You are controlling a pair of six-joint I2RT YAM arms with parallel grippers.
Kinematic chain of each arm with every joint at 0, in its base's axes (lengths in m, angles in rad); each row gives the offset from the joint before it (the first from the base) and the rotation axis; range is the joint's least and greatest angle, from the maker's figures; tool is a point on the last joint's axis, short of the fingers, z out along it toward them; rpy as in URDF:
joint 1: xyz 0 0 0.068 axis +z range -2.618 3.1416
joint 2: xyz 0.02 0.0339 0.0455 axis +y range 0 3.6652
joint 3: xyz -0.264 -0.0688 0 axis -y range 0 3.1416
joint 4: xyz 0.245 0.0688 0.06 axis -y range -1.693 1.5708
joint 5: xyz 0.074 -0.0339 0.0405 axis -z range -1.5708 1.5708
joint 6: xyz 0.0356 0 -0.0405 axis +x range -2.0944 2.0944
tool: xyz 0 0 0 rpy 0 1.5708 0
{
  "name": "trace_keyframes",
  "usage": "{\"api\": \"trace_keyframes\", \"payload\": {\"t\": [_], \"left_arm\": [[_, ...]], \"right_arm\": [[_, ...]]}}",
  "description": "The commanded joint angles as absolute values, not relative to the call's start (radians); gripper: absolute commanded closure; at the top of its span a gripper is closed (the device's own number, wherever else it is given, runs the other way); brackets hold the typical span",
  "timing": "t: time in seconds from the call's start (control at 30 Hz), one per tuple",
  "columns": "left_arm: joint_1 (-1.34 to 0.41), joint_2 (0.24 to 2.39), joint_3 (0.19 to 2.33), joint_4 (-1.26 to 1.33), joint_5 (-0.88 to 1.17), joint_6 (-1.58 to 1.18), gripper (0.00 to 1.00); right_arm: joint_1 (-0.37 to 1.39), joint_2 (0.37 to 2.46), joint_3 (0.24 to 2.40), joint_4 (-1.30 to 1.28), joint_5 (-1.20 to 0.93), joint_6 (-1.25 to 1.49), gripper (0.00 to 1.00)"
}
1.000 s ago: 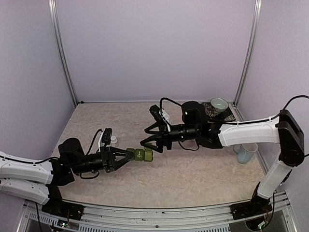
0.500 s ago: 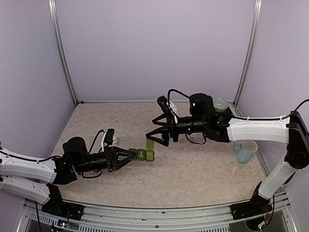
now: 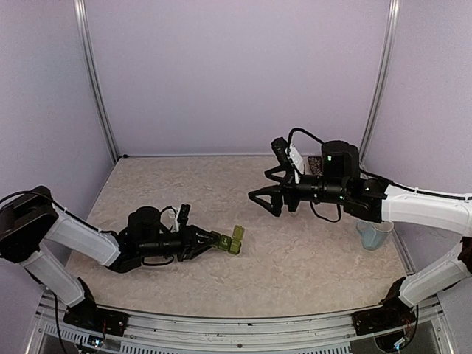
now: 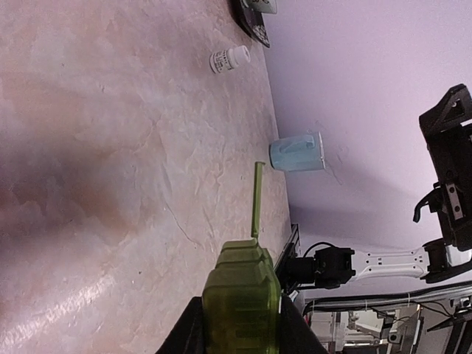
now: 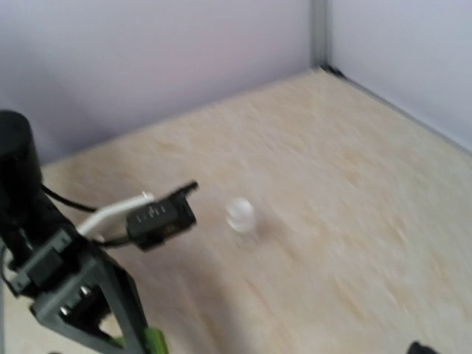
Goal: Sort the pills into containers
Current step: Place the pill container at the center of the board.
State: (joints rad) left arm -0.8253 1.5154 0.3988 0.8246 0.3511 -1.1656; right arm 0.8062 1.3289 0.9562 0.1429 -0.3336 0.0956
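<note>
The left claw (image 3: 215, 242) lies low over the beige, marble-veined tabletop (image 3: 310, 269), clamped on one end of the green pill box (image 3: 231, 243); the rest of the box juts out past its tips, held clear of the surface, with the end lid (image 4: 257, 198) standing open. The right claw (image 3: 260, 185) hangs above the tabletop with its fingers spread apart and nothing between them, well apart from the box. Ahead of the left claw a pale blue mug (image 4: 296, 152) and a small white bottle (image 4: 229, 58) stand on the same surface, which is closed in by plain lilac walls (image 3: 236, 74) with metal posts (image 3: 96, 81) in the back corners.
</note>
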Motion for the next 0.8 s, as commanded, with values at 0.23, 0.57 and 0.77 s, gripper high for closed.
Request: {"api": "trace_keyframes", "payload": {"t": [0.23,0.57,0.77], "left_arm": [[-0.786,1.786,0.544,1.001,0.426,-1.172,0.72],[-0.795,1.825,0.595,0.846,0.349,-1.115,0.66],[-0.808,1.811,0.597,0.780,0.305,-1.098,0.60]], "right_arm": [[0.742,1.309,0.838,0.071,-0.083,0.147,0.00],[0.661,1.264,0.762,0.112,-0.099,0.181,0.00],[0.651,1.273,0.761,0.113,-0.095,0.183,0.00]]}}
